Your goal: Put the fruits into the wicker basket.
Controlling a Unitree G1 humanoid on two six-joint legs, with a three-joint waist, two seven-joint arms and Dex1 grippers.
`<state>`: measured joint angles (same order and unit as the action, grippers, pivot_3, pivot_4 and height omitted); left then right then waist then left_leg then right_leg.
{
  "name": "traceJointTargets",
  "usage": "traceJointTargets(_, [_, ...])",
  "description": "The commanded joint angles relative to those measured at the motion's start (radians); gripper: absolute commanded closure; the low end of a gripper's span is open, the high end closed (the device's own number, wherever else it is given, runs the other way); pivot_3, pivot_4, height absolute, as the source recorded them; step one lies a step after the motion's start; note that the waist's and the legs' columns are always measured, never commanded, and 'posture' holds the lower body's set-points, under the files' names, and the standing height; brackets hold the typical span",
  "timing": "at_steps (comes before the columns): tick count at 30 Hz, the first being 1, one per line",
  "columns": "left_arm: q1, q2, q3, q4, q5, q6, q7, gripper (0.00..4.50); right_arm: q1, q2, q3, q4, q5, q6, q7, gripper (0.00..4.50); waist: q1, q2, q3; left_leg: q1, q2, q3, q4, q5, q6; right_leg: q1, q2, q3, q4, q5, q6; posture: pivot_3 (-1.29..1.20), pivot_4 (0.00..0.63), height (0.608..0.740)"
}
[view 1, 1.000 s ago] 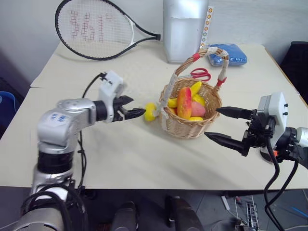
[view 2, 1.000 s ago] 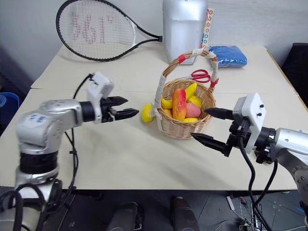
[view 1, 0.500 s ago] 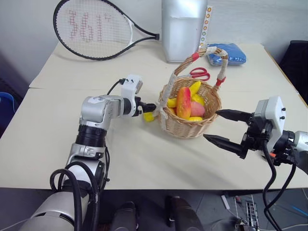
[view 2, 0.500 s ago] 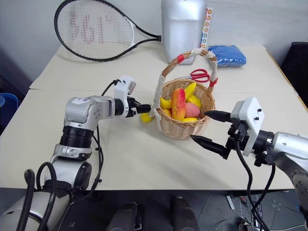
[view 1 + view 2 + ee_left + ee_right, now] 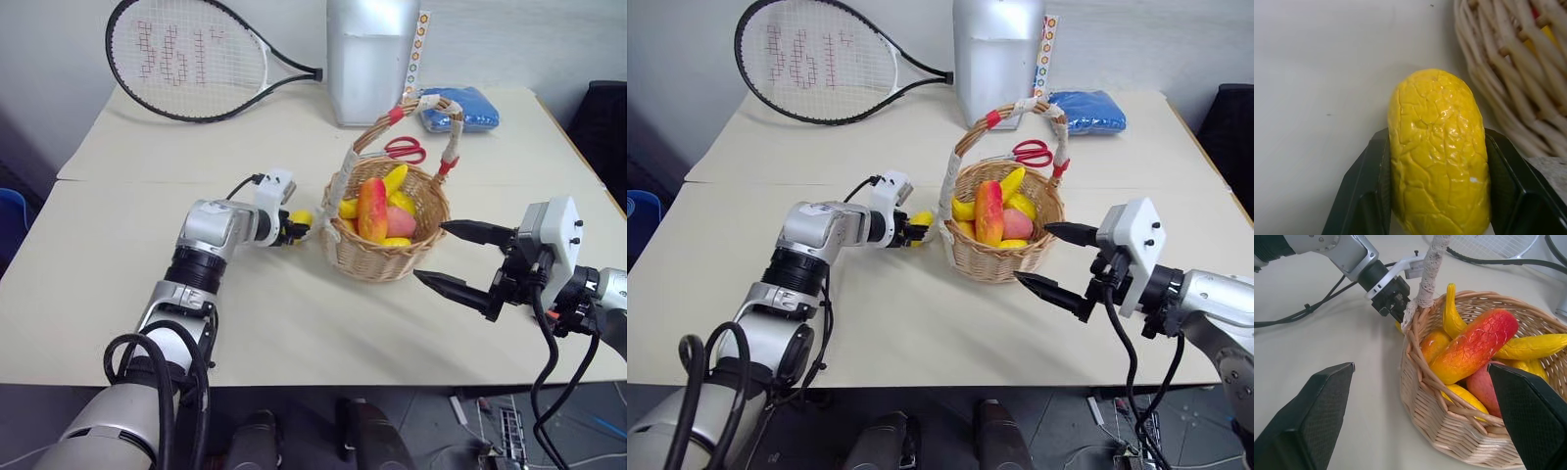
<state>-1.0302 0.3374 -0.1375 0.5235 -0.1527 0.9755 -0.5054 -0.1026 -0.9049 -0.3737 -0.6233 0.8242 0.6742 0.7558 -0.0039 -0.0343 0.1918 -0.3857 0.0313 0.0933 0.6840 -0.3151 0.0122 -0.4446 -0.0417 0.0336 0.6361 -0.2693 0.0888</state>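
From the head camera, the wicker basket (image 5: pixel 387 230) stands in the middle of the table (image 5: pixel 294 323). The left gripper (image 5: pixel 294 231) is just beside the basket's left wall, and the right gripper (image 5: pixel 453 258) hangs wide open at its right side.

In the left wrist view, both fingers (image 5: pixel 1364 188) press the lemon (image 5: pixel 1437 152) next to the basket's weave.

In the right wrist view, the mango (image 5: pixel 1474 347) and the banana (image 5: pixel 1452 316) lie inside the basket.

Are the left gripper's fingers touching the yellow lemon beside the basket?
Touching. The left wrist view shows both black fingers pressed against the sides of the lemon, no gap showing.
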Motion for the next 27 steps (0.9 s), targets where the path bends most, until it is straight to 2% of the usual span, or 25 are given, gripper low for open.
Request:
traceJointTargets(1, [-0.031,0.086,-0.012,-0.047,0.036,-0.136,-0.078,2.54,0.004,0.002,-0.038,-0.022,0.007,-0.021,0.003,0.0,-0.001,0.0,0.0,0.0,0.0,0.0,0.0,0.0,0.0,0.0,0.0,0.0,0.0,0.0,0.0,0.0,0.15,0.74])
traceJointTargets(5, [-0.087,0.154,0.008,-0.044,0.009,-0.368,-0.253,2.54,0.01,-0.002,-0.049,-0.008,0.001,-0.024,0.008,0.0,0.005,0.0,0.0,0.0,0.0,0.0,0.0,0.0,-0.001,0.0,-0.001,-0.001,0.0,0.0,0.0,0.0,0.15,0.74])
traceJointTargets(9, [-0.231,0.138,0.016,0.144,0.018,-0.61,-0.384,2.54,0.005,-0.001,-0.05,-0.005,0.002,-0.02,0.006,0.0,0.028,0.0,0.0,-0.002,-0.003,0.001,0.0,0.0,0.002,0.0,-0.002,-0.003,-0.002,0.0,0.0,0.0,0.15,0.74])
traceJointTargets(12, [-0.357,0.08,0.036,0.344,0.015,-0.744,-0.454,2.54,0.002,0.0,-0.048,-0.01,0.003,-0.017,-0.002,0.0,0.029,0.0,0.0,-0.002,-0.003,0.002,0.0,-0.001,0.003,0.0,-0.001,-0.002,-0.005,0.001,0.002,0.0,0.15,0.74])
traceJointTargets(16, [-0.473,-0.002,0.056,0.536,0.019,-0.836,-0.55,2.54,0.015,0.001,-0.065,-0.033,0.013,-0.008,-0.016,0.0,0.028,0.0,0.0,-0.004,-0.007,0.003,0.0,-0.001,0.005,0.0,0.0,-0.002,-0.009,0.003,0.005,0.0,0.15,0.74])
traceJointTargets(19, [-0.511,-0.049,0.025,0.624,0.079,-0.925,-0.574,2.54,0.036,0.003,-0.084,-0.055,0.021,0.001,-0.031,0.0,0.025,0.0,0.0,-0.004,-0.007,0.003,0.0,-0.002,0.006,0.0,0.0,-0.002,-0.01,0.003,0.005,0.0,0.15,0.74])
traceJointTargets(24, [-0.54,-0.075,0.009,0.704,0.146,-0.964,-0.562,2.54,0.084,0.009,-0.123,-0.101,0.047,0.012,-0.061,0.0,0.022,0.0,0.0,-0.004,-0.006,0.004,0.0,-0.002,0.006,0.0,0.001,-0.001,-0.01,0.003,0.005,0.0,0.15,0.74])
traceJointTargets(27, [-0.528,-0.091,0.02,0.713,0.146,-1.024,-0.616,2.54,0.101,0.009,-0.127,-0.104,0.046,0.005,-0.066,0.0,0.022,0.0,0.0,-0.004,-0.003,0.003,0.0,-0.002,0.006,0.0,0.001,-0.001,-0.01,0.003,0.005,0.0,0.15,0.74])
